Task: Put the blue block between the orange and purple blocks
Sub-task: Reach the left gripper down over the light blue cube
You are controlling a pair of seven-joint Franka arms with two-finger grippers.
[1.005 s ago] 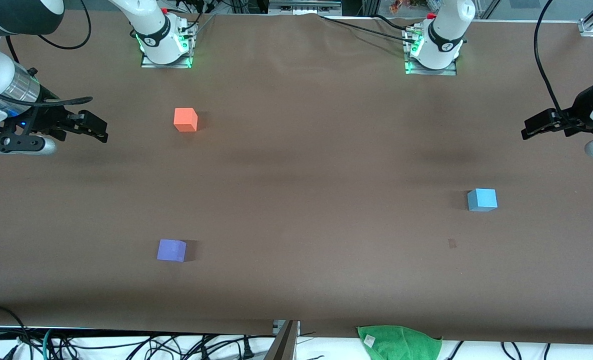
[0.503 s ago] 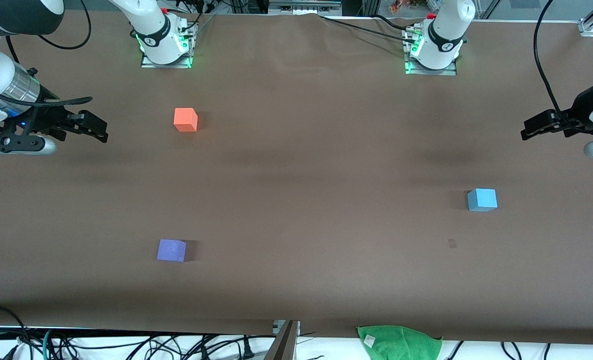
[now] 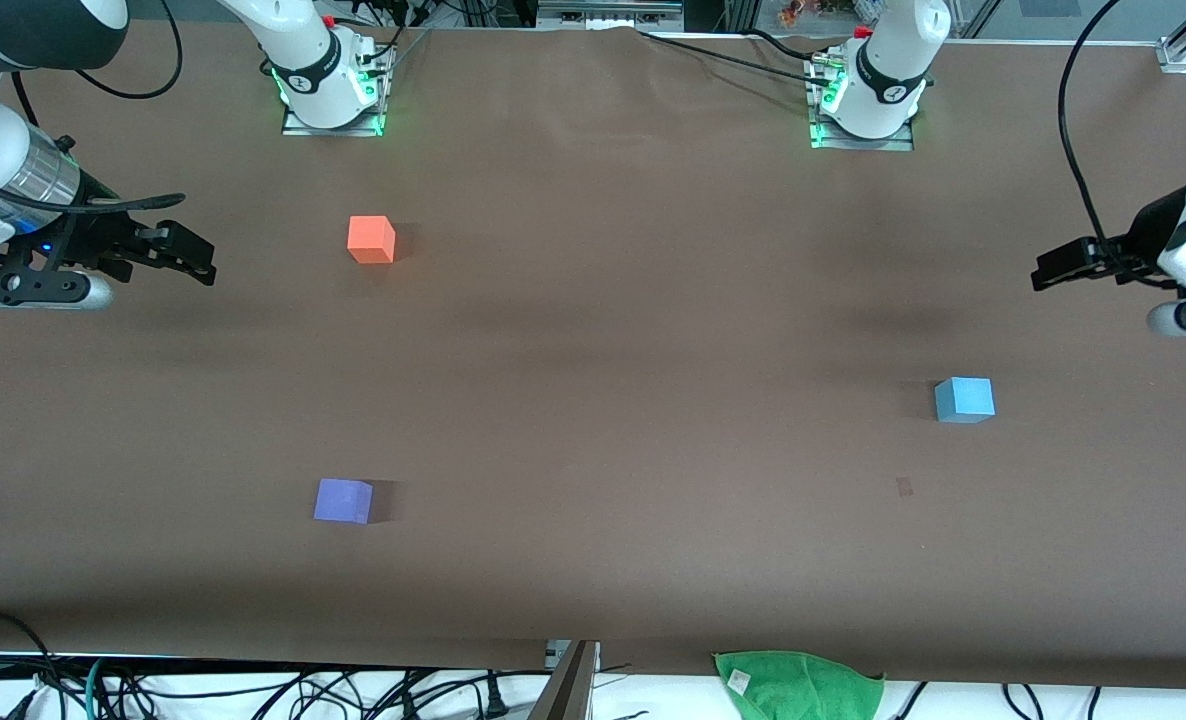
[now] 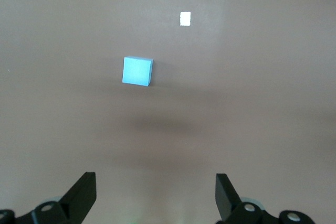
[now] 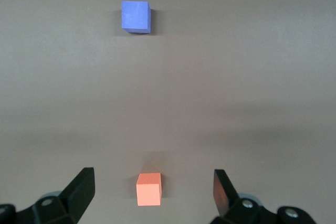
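Observation:
The blue block lies on the brown table toward the left arm's end; it also shows in the left wrist view. The orange block lies toward the right arm's end, and the purple block lies nearer the front camera than it. Both show in the right wrist view, orange and purple. My left gripper is open and empty, up in the air at the left arm's end of the table. My right gripper is open and empty, hovering beside the orange block at the right arm's end.
A green cloth hangs at the table's front edge. A small pale mark sits on the table near the blue block, also in the left wrist view. Cables run along the front edge.
My left gripper has shifted slightly toward the table's middle and lower in the front view. The right arm and the blocks have not moved.

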